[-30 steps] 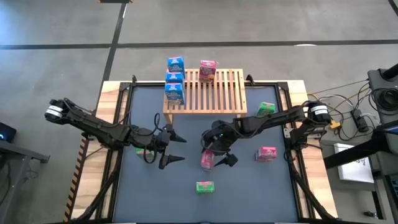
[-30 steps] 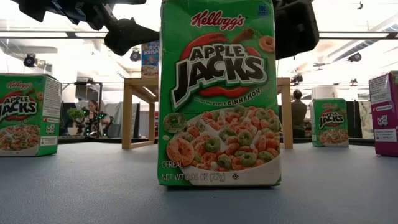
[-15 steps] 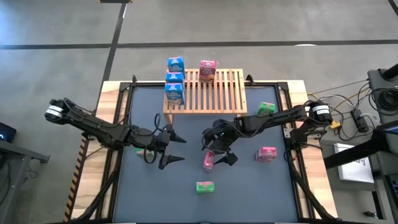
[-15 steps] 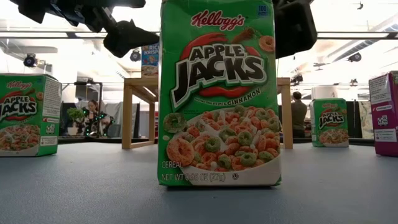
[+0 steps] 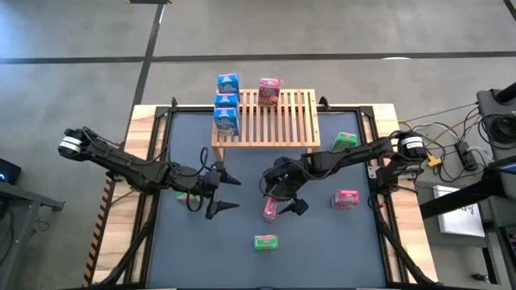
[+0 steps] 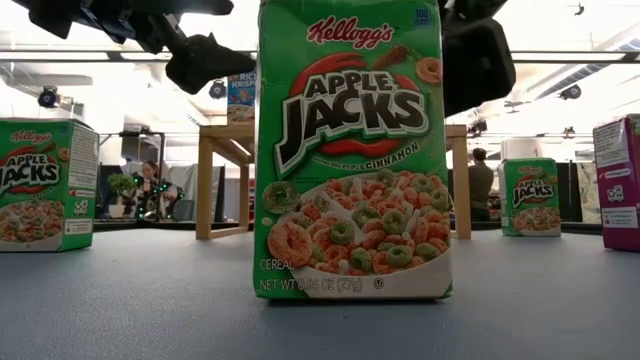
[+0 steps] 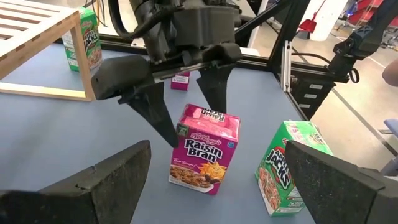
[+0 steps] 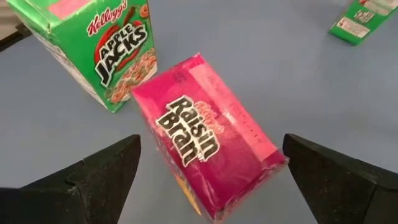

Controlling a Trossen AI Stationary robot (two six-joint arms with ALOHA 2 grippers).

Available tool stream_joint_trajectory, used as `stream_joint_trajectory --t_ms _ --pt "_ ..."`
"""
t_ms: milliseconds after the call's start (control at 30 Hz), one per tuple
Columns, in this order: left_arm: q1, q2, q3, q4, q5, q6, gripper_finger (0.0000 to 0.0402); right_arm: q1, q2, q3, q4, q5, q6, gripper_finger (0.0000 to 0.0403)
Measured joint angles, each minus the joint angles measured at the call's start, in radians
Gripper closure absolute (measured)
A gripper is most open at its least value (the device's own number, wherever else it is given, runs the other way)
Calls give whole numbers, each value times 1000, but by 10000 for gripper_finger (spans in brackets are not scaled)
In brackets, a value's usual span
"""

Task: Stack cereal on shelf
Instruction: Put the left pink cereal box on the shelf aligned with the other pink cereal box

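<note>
The light-wood slatted shelf (image 5: 278,121) stands at the table's far middle. Three blue cereal boxes (image 5: 226,102) stand in a row along its left end, and a pink one (image 5: 269,91) stands at its far edge. My right gripper (image 5: 284,201) is open over a pink Raisin Bran box (image 7: 205,149) that stands on its base on the table. Its fingers (image 7: 152,106) stand on either side of the box's top, and the box also shows in the right wrist view (image 8: 208,134). My left gripper (image 5: 231,193) is open and empty, just left of that box.
A green Apple Jacks box (image 5: 266,241) stands near the front edge and fills the low view (image 6: 350,150). Another green box (image 5: 345,140) and a pink one (image 5: 345,199) stand at the right. A green box (image 6: 45,185) stands under my left arm.
My right gripper has come down a little toward the pink box on the table, staying open. The box has kept its place.
</note>
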Motion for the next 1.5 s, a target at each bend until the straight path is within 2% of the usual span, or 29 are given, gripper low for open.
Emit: stream_joint_trajectory --t_ms 133,433,600,800,1133,1367,1500 --pt "0 0 0 0 0 0 48 0 -1 0 2 0 -2 51" --pt "0 0 0 0 0 0 48 -2 -2 0 -8 0 -3 158" --pt "0 0 0 0 0 0 48 -7 -4 1 -21 0 4 192" --pt "0 0 0 0 0 0 48 -13 -21 3 -27 42 32 204" --pt "0 0 0 -8 1 -1 48 -13 -77 82 -66 191 185 202" --pt "0 0 -11 -15 1 -5 48 -13 -146 195 -178 334 238 202" --pt "0 0 -17 -15 1 -9 48 -13 -182 271 -250 487 227 202"
